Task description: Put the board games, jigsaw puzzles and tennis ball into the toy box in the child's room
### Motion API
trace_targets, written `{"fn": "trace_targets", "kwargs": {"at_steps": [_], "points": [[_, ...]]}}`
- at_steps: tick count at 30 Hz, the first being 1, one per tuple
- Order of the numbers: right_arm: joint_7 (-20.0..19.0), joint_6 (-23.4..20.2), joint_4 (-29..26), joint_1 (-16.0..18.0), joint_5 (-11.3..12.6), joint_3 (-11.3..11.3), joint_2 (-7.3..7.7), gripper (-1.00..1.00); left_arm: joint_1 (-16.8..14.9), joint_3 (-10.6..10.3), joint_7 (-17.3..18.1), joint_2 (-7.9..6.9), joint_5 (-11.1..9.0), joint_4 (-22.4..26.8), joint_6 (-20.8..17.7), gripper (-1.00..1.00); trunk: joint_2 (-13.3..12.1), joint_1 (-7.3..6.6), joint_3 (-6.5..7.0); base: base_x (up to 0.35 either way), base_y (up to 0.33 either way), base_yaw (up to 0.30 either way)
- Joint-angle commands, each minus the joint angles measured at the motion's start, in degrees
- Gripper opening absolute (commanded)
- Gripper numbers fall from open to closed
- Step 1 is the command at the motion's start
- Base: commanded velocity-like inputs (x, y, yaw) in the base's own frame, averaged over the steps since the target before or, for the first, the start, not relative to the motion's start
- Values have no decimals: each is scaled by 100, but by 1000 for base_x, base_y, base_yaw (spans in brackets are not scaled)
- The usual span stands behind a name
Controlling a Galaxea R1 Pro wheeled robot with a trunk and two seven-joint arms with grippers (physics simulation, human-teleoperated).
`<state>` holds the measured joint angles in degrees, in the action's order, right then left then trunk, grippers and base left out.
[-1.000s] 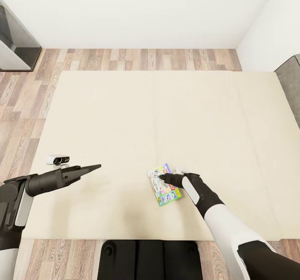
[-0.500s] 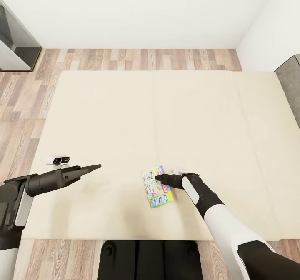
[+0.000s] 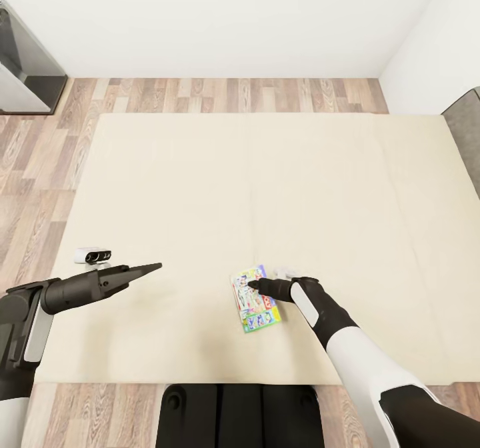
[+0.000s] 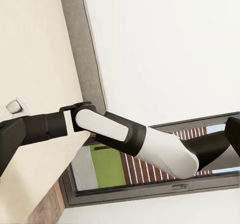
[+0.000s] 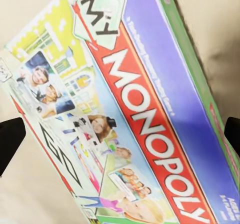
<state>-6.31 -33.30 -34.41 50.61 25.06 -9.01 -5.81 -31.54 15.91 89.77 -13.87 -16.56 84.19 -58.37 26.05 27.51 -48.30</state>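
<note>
A colourful Monopoly board game (image 3: 255, 299) lies flat on the cream bed (image 3: 267, 188), near its front edge. My right gripper (image 3: 256, 288) reaches down over the box's upper part. The right wrist view has the board game (image 5: 125, 114) close up, and the right gripper (image 5: 120, 134) is open, one dark fingertip (image 5: 10, 140) at each side of the box. My left gripper (image 3: 153, 267) hovers over the bed's front left, well apart from the box, its fingers open. The toy box, the table and the other toys are out of view.
Wooden floor (image 3: 40, 155) surrounds the bed. A grey cabinet (image 3: 20, 68) stands at the back left and a grey piece of furniture (image 3: 467, 135) at the right edge. White walls close the back and right. My base (image 3: 240, 415) touches the bed's front.
The board game has slid a little to the left and turned slightly under the right gripper, which moved with it. The left arm has stayed still.
</note>
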Motion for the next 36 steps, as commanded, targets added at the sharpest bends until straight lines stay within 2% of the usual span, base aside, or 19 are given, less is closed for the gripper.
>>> {"fn": "trace_targets", "kwargs": {"at_steps": [1,13,36], "points": [[-11,-22,-4,2,-10,-3,1,100,-1,0,23,-2,2,1,-61,100,8,3,-5,0,60,0],[-11,-26,-4,2,-10,-5,0,100,-1,8,23,-2,2,1,-58,100,8,3,-5,0,76,0],[-19,-45,-4,2,-2,-3,0,100,-1,5,23,-2,0,1,-59,100,8,3,-5,0,1,0]]}}
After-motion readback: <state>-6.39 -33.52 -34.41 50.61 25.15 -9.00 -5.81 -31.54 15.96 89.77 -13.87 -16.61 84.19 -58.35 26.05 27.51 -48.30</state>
